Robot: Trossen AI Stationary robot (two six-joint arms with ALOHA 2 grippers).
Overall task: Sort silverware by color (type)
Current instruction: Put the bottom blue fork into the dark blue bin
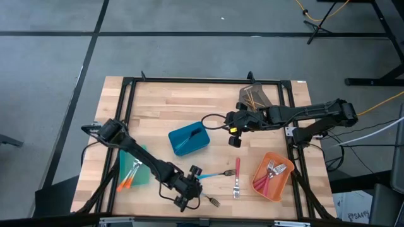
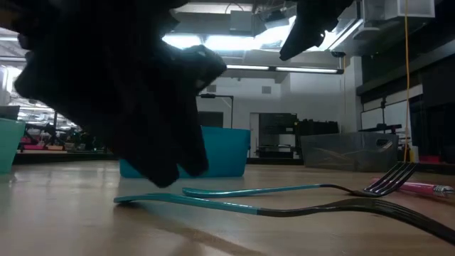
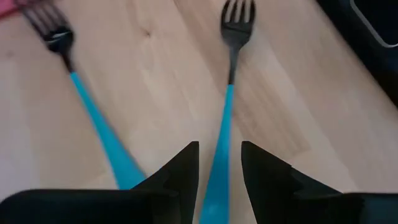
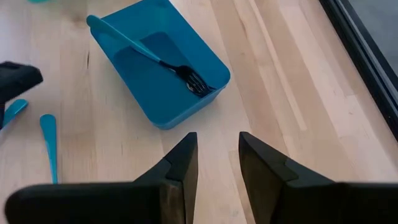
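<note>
Left claw (image 3: 219, 163) low over the pale wooden counter (image 3: 155, 81)
My fingers stand part open astride a blue-handled metal fork (image 3: 227, 93) — not clamped; right claw (image 4: 217, 155) hangs part open, empty.

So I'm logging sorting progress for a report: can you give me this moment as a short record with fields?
left hand: low at the table's near edge, fingers astride a blue-handled fork, not closed on it
right hand: open, empty, beside the blue bin
blue bin: one blue fork inside
orange bin: several forks with red or pink handles
teal bin: orange-handled pieces
loose on table: second blue fork, red-handled fork
</note>
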